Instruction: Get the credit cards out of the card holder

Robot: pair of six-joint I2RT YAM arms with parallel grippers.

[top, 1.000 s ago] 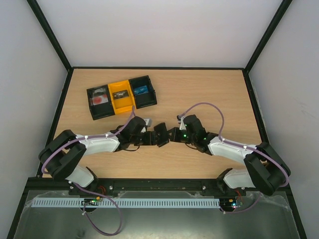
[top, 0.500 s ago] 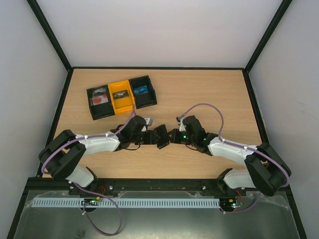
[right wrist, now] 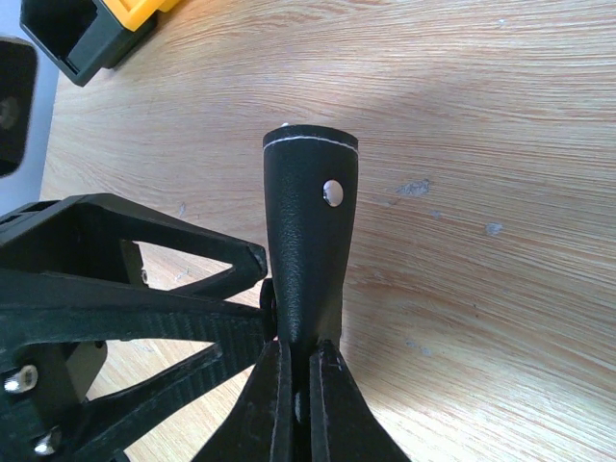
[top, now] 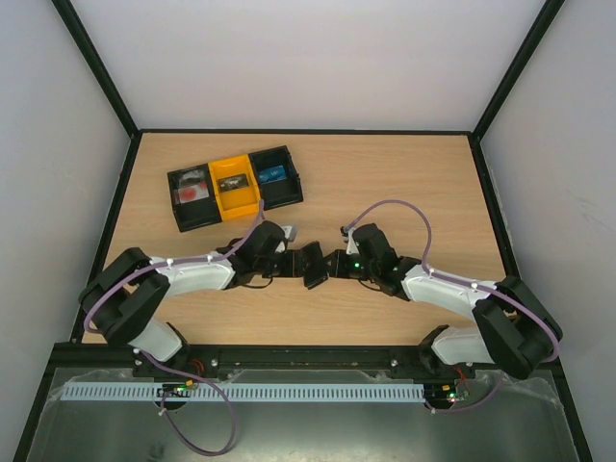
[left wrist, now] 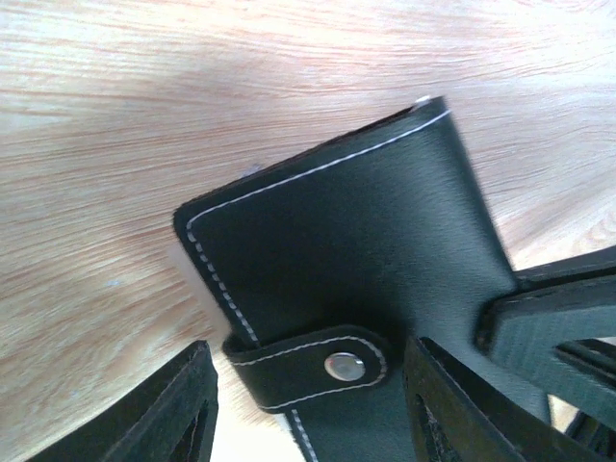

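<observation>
Card holder (left wrist: 346,260): black, stitched, snap tab (left wrist: 318,364) fastened; sits between the arms at the centre of the table (top: 404,183). Right gripper (right wrist: 300,375) is clamped on one end. Left gripper (left wrist: 308,385) has its jaws apart, straddling the tab end. Probably light, pliable and smooth; best taken by the tab. Cards unseen.

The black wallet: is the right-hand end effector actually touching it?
Touching. The right wrist view shows the right end effector with its two fingers pinched shut on the lower edge of the wallet, with no gap on either side.
</observation>
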